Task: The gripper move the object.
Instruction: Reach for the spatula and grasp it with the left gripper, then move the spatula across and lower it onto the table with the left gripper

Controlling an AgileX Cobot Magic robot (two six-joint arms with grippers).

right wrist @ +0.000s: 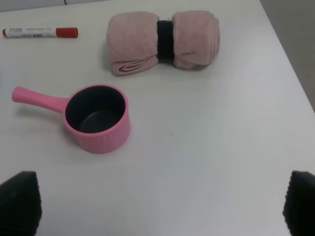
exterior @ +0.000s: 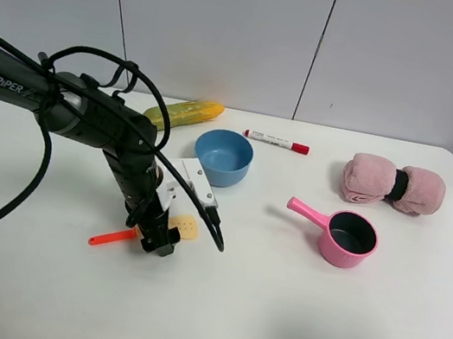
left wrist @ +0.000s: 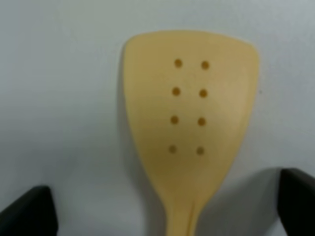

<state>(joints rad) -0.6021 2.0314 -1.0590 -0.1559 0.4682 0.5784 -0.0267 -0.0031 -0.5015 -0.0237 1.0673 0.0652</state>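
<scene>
Both black left gripper (exterior: 161, 242) fingers (left wrist: 27, 211) sit spread astride the pale-yellow perforated toy spatula (left wrist: 189, 113), probably lined up to pinch.

A white table (exterior: 287, 321) fills the lower frame; pale grey wall panels (exterior: 218, 19) with dark seams span the top.

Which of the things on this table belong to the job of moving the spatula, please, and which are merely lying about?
Part of the job:
- left hand, open around the handle
- toy spatula

Just lying about:
- blue bowl
- red-capped marker
- corn cob
- pink saucepan
- rolled pink towel
</scene>
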